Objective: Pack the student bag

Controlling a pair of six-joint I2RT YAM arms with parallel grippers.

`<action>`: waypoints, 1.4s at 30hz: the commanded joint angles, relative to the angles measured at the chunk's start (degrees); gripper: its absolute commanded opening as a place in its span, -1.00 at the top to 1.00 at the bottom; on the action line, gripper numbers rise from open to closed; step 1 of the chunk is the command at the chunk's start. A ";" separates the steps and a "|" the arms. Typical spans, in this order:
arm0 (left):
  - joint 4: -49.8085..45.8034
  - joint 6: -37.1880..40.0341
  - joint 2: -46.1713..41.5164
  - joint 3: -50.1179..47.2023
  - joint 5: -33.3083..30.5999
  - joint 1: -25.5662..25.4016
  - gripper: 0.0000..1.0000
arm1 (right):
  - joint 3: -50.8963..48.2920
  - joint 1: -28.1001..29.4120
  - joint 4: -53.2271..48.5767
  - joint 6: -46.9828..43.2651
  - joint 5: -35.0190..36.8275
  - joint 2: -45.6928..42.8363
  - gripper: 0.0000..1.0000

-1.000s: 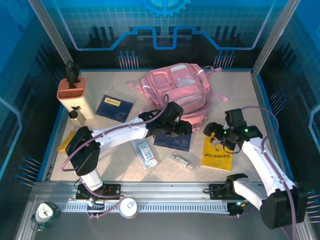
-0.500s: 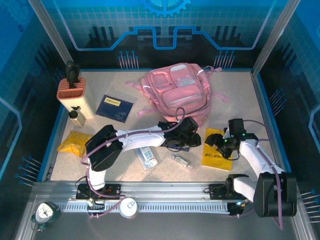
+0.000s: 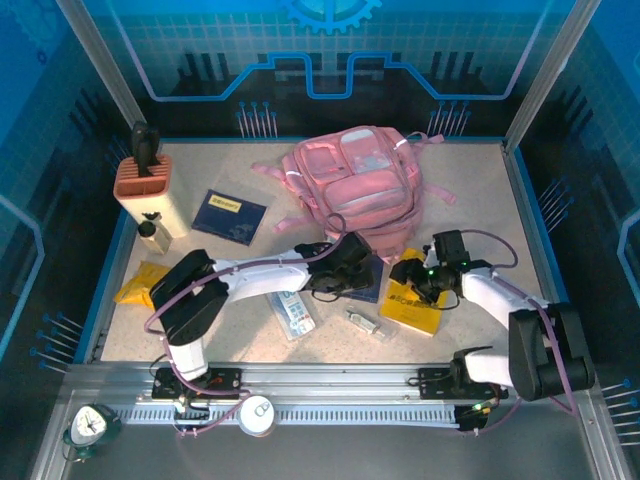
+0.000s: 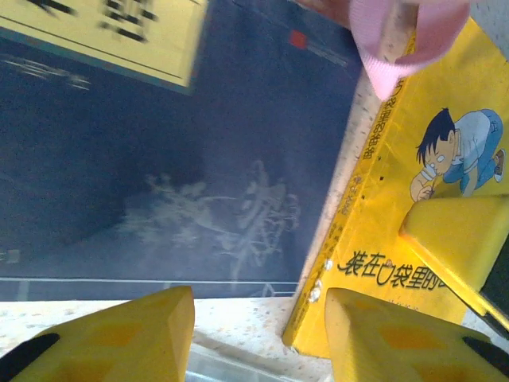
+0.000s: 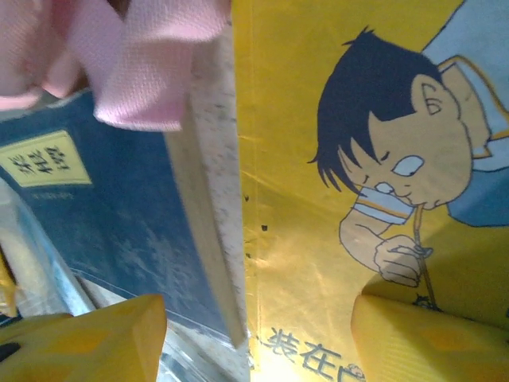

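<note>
Left hand (image 4: 258, 306): apart at edge of blue book (image 4: 159, 159).
Right hand (image 5: 258, 310): apart, seemingly straddling spine of yellow book (image 5: 302, 239).
Room: narrow counter (image 5: 213, 103) strip between books.

Storybook (image 5: 358, 159) right of notebook (image 4: 159, 159), before bag (image 3: 350, 180)

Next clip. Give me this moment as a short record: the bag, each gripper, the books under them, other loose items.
bag: student bag, pink, lying at the far middle of the table
left gripper: open, low over the near edge of the dark blue book
right gripper: open, jaws either side of the yellow book edge facing the blue one
books: side by side, a strip of table between them
held: nothing
other loose items: second blue book, yellow packet, clear packet
</note>
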 commanded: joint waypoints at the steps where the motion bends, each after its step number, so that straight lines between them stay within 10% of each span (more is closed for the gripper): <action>1: -1.23 -1.34 -3.25 -1.25 -1.22 0.32 0.05 | 3.45 3.76 3.30 0.49 -1.05 1.92 -0.34; 16: 1.94 4.05 10.01 13.15 9.14 -3.06 0.20 | 2.19 -9.42 -32.21 -5.43 14.07 -21.00 -0.71; 42: -3.19 7.75 22.45 20.28 10.65 -2.23 0.44 | -1.82 -10.44 -20.24 -8.91 4.21 -8.60 -0.62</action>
